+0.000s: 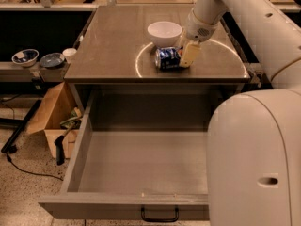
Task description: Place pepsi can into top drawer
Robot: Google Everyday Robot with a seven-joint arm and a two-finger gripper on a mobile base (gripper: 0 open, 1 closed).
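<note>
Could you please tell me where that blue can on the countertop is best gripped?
Probably across its curved middle, from above: the small blue aluminium can lies on its side, white round bowl just behind. The cream pincer sits at one end.

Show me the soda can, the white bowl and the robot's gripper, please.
pepsi can (167, 59): camera view, its blue side.
white bowl (164, 33): camera view, its outer wall.
gripper (188, 55): camera view, its lower end, close beside the can.
</note>
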